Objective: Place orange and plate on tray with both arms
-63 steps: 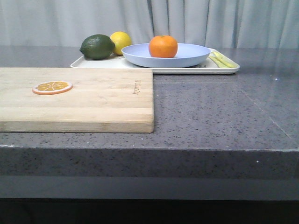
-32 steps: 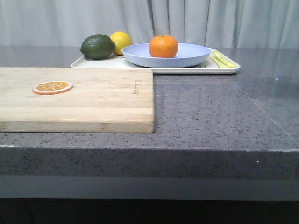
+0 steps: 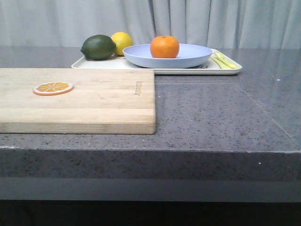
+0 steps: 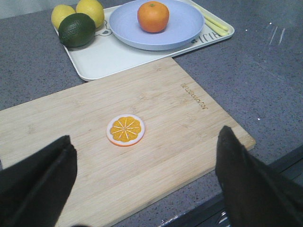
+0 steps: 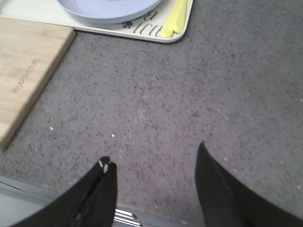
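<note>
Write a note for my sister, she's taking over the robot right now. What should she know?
Left gripper: open, empty, above the wooden cutting board, where an orange slice lies.
Right gripper: open, empty, over bare countertop near the front edge.
The orange sits on the plate, and the plate sits on the tray at the back of the table.
Done: orange and plate both look placed on the tray.
Left: apparently nothing; just check that they sit steady.

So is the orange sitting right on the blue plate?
Touching. The left wrist view shows the orange resting inside the plate, no gap beneath it.
</note>
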Controlling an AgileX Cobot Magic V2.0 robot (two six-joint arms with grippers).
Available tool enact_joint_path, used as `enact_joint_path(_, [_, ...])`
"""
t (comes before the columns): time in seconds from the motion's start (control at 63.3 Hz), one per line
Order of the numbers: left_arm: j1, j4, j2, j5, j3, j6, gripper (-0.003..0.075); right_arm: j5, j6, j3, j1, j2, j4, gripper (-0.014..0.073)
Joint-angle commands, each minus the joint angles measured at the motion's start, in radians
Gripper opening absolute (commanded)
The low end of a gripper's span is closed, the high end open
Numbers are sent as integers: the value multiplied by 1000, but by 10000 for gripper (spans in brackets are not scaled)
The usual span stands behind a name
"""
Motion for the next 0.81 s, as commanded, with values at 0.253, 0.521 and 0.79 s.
enact_joint_path(0.253, [2, -11, 0, -83, -29, -7, 589, 60, -8, 143, -1, -309, -79, 395])
enact_joint_path(0.521, [2, -11, 0, -80, -29, -7, 395, 80, 1, 154, -1, -330, -79, 268])
enact_joint_path(0.79, [2, -11, 0, -80, -29, -7, 51, 82, 1, 154, -1, -330, -79, -34])
